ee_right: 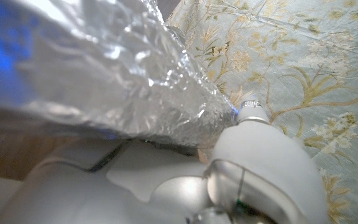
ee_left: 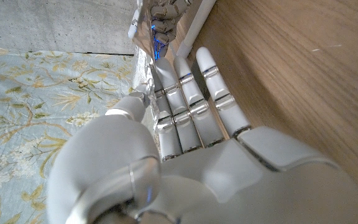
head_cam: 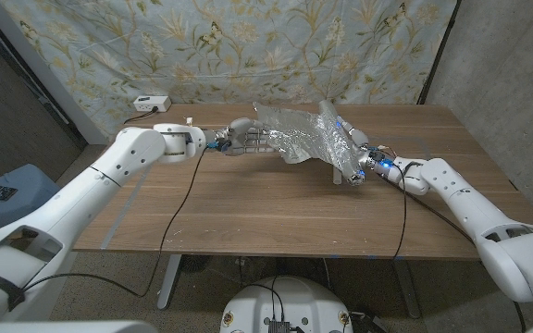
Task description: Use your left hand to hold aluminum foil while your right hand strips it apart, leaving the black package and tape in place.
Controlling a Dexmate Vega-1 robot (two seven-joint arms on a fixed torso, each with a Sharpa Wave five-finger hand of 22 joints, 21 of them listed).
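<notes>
Head view: a crumpled, shiny sheet of silver aluminum foil (head_cam: pixel 299 134) is seen lifted above the far middle of the brown wooden surface (head_cam: pixel 276 208), stretched between the two white robot hands. The left hand (head_cam: pixel 239 132) is held at the foil's left end, and its fingers (ee_left: pixel 185 93) are seen in the left wrist view laid long and close together against the foil's edge, with the thumb beside them, so the sheet is judged to be pinched there, though the contact itself is partly hidden. The right hand (head_cam: pixel 364 169) is placed at the foil's right end, near a pale tube-like roll (head_cam: pixel 334 139) from which the sheet appears to be drawn; in the right wrist view the foil is seen passing tight over the hand, and a grip on it is inferred, though the fingers themselves cannot be made out there. The task is judged to be well under way: the foil is held on both sides and spread wide, but no clean tear can be seen, so the parting is taken as not yet done. A black package and tape cannot be told in these pictures. A flowered cloth (head_cam: pixel 248 51) is hung behind the surface.
</notes>
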